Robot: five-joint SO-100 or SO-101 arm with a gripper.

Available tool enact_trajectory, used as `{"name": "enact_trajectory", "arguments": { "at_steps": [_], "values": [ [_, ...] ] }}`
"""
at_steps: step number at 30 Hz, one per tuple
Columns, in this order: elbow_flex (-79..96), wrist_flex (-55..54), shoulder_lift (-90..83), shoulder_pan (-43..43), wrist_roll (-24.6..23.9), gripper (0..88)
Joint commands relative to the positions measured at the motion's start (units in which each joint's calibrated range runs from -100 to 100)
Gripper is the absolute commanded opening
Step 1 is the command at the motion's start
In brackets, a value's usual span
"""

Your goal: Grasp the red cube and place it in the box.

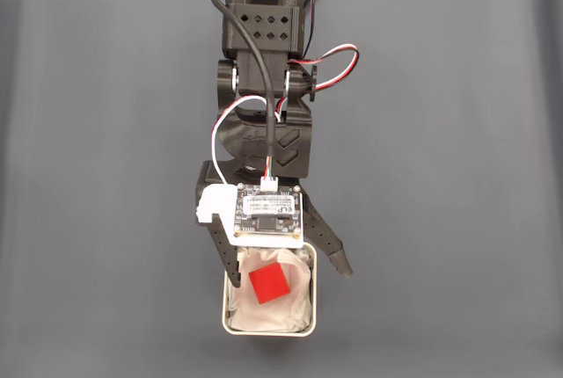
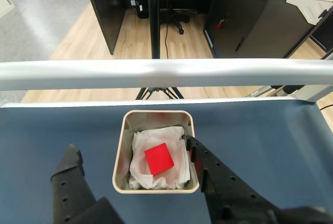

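Looking in the wrist view from near to far, my gripper [image 2: 130, 153] stands open and empty, one finger left of the box [image 2: 120, 146] and one at its right rim, the red cube [image 2: 158, 158] resting on the soft lining inside, seemingly light and stiff, best pinched on two flat opposite faces.

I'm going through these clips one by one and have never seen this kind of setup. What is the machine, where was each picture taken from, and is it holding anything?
It is a small black robot arm on a dark table. The fixed view looks straight down; the wrist view comes from a camera riding on the arm, looking past its two fingers. The hand is open and holds nothing: one finger reaches inside the box, the other stands outside it. The small bright-red cube lies loose on the white wrinkly lining of the small square box with a pale metallic rim. So the cube is already in the box.
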Motion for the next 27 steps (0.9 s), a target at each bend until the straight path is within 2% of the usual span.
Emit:
{"name": "enact_trajectory", "arguments": {
  "at_steps": [1, 15, 16, 17, 20, 21, 27],
  "values": [
    [-0.5, -2.4, -2.5, 0.7, 0.4, 45.1],
    [-0.3, -2.4, -3.1, 0.8, 0.0, 44.6],
    [-0.3, -2.1, -3.2, 0.8, 0.1, 42.7],
    [-0.4, -1.9, -3.5, 0.8, -0.1, 36.6],
    [-2.8, 1.3, -5.4, 0.4, -1.9, 3.6],
    [-3.8, 3.5, -6.5, 0.3, -2.1, 0.0],
    [5.8, 8.0, -24.6, -1.2, -2.1, 0.0]
  ]
}}
